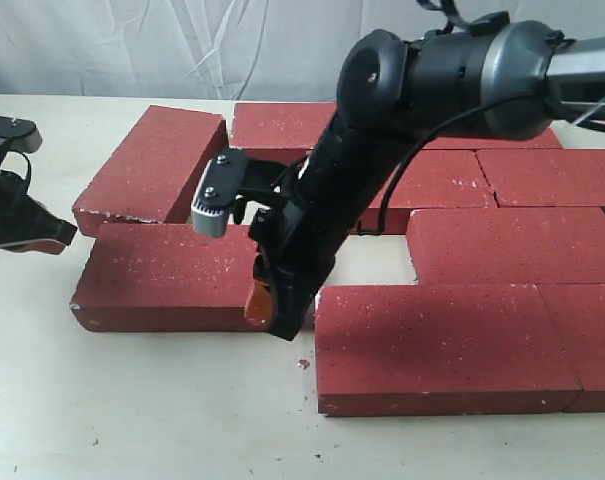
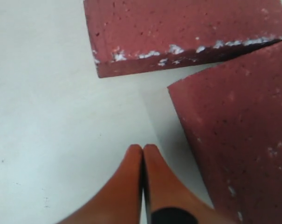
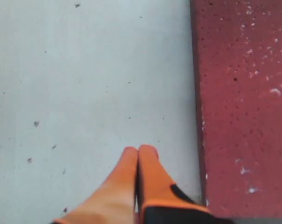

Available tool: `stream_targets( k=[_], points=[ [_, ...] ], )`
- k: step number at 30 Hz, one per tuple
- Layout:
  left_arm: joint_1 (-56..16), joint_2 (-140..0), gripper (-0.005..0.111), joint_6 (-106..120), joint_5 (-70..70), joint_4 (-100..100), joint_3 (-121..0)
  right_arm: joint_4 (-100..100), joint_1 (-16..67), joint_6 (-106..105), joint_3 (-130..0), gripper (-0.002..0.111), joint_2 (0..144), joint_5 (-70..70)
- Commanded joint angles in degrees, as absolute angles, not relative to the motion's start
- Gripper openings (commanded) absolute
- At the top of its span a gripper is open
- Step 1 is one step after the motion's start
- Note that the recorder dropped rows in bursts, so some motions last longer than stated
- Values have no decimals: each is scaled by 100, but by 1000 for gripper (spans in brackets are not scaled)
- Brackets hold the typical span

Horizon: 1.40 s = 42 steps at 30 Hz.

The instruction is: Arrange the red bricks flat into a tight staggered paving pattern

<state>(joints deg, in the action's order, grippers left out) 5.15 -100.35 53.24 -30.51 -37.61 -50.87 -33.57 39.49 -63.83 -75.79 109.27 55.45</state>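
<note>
Right gripper [image 1: 265,305], exterior view: fingers pressed together, empty, tip held high near the gap between a loose brick [image 1: 162,275] and the laid bricks [image 1: 482,250] filling the table's [image 1: 132,400] right side. Skewed brick [image 1: 152,165] behind the loose one, toward the far edge. Left gripper [image 1: 42,235] near the left edge.

Left wrist view: left gripper [image 2: 142,151] closed, empty; skewed brick [image 2: 187,32] and loose brick [image 2: 238,140] just ahead, corners apart.

Right wrist view: right gripper [image 3: 138,151] closed beside a brick's edge; no contact.

Handling, judged: heavy, rigid, gritty, corners chip. Push low on a side or end face rather than lift.
</note>
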Motion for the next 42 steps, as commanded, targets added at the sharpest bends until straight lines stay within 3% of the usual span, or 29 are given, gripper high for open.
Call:
stream_targets(
  k=[1, 23, 42],
  points=[
    [513, -10250, 0, 5267, -2966, -4018, -5089, -3227, 4138, -6446, -7574, -1, 11135, 4938],
    [481, -10616, 0, 7128, -3623, -5934, -5317, -1942, 4281, -5386, -7574, -1, 11515, 4119],
    [266, -10485, 0, 7665, -3622, -5982, -5317, -1820, 4270, -5052, -7574, -1, 11048, 4474]
  ],
)
